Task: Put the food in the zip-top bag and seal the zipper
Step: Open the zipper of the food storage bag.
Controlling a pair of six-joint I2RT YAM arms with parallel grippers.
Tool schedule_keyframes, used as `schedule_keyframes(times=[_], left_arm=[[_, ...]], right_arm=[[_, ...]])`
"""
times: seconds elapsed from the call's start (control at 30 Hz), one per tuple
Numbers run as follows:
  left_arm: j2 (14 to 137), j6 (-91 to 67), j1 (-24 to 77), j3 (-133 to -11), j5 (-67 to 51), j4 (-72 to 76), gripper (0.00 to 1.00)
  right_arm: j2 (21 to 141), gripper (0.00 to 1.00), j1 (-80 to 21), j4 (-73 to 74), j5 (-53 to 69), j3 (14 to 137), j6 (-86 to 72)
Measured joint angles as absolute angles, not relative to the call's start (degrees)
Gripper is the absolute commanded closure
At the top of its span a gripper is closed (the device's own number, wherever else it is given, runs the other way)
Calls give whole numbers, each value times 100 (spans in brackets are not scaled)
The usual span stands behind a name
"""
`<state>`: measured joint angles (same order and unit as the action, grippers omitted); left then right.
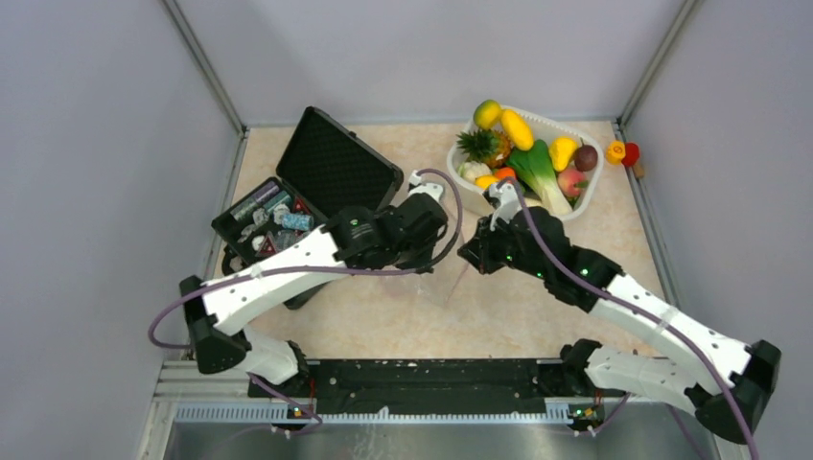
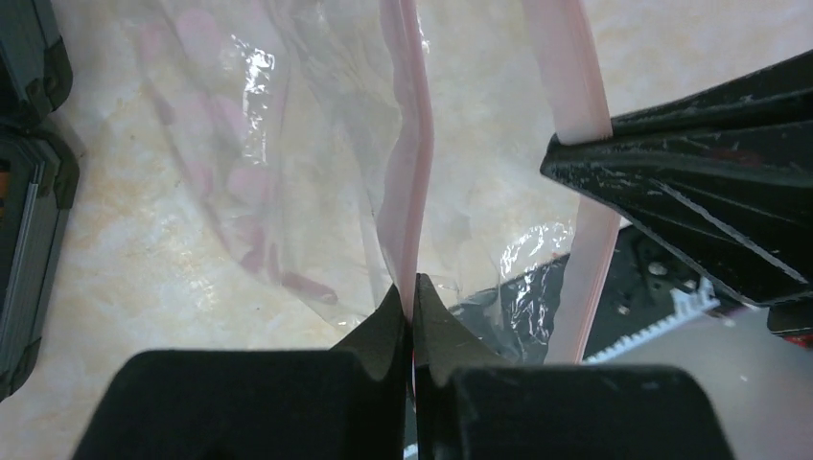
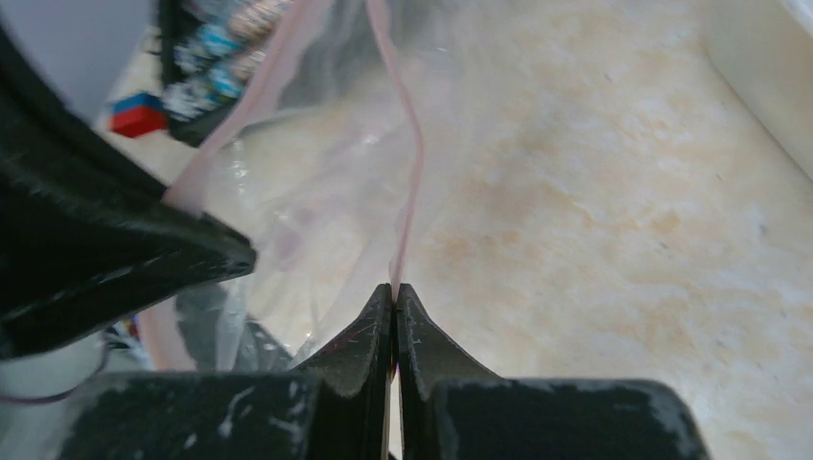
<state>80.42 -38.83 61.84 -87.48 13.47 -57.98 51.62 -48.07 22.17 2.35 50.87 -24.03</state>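
Observation:
The clear zip-top bag (image 1: 447, 280) hangs between my two grippers above the table. My left gripper (image 2: 412, 289) is shut on one lip of the pink zipper (image 2: 410, 153). My right gripper (image 3: 395, 287) is shut on the other lip (image 3: 407, 153), so the mouth is held apart. No food shows in the bag. In the top view the left gripper (image 1: 438, 257) and right gripper (image 1: 468, 253) are close together. The food sits in a white tub (image 1: 592, 195): pineapple (image 1: 484, 146), mango (image 1: 516, 127), orange (image 1: 487, 113), green stalk (image 1: 539, 172), plum (image 1: 586, 156), peach (image 1: 572, 181), cauliflower (image 1: 473, 171).
An open black case (image 1: 331, 163) holding small items lies at the back left, close behind my left arm. A small orange and red toy (image 1: 621, 151) lies by the right wall, outside the tub. Grey walls close the table on three sides.

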Motion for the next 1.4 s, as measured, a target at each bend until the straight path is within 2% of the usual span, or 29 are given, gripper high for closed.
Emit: schedule_keyframes(times=[0.23, 0.73, 0.87, 1.0, 1.13, 1.23, 1.4], left_arm=[[8958, -3894, 5961, -8613, 1776, -5476, 100], [8438, -3780, 5107, -7940, 2270, -4641, 100], [8215, -3734, 5048, -7808, 2180, -4442, 100], [8180, -3688, 5048, -7741, 2069, -4180, 100], [8230, -3645, 5019, -7717, 2029, -4045, 100], [8281, -3627, 4974, -7695, 2010, -3959, 100], [8322, -3621, 4921, -7603, 1900, -3837, 100]], right_arm=[[6003, 100, -4630, 2322, -530, 4751, -2438], [6316, 100, -4630, 1802, -1710, 4731, -2812], [6335, 82, -4630, 1667, -1608, 4718, -2827], [6294, 76, -4630, 1444, -1258, 4720, -2816], [6066, 54, -4630, 1413, -1009, 4720, -2827], [5749, 49, -4630, 1415, -895, 4724, -2842], [5159, 48, -4630, 1413, -873, 4724, -2862]])
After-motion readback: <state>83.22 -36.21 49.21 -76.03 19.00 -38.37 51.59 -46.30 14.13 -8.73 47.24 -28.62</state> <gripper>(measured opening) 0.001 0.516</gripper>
